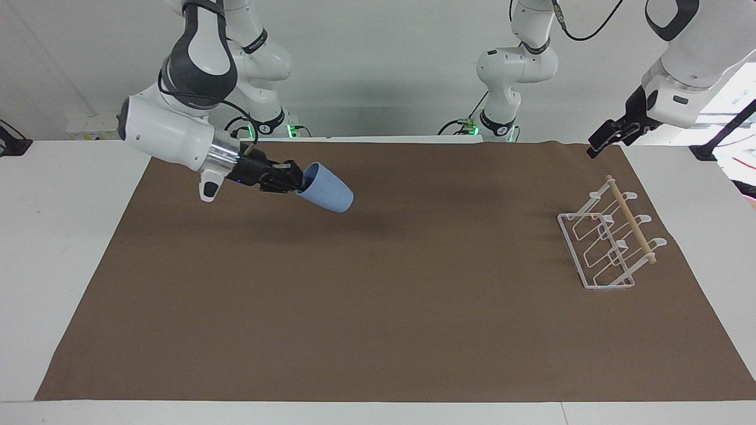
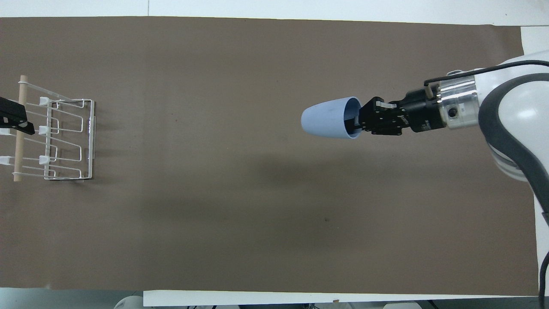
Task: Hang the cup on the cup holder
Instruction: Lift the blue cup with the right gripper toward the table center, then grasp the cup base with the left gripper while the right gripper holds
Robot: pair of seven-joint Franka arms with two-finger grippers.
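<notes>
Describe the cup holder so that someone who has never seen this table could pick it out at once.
Start from the brown mat that covers the table and go to the left arm's end of it. The cup holder stands there on the mat, with the left gripper up in the air nearby. It is a white wire rack with slanted looped prongs and a light wooden dowel across its top, standing alone.
</notes>
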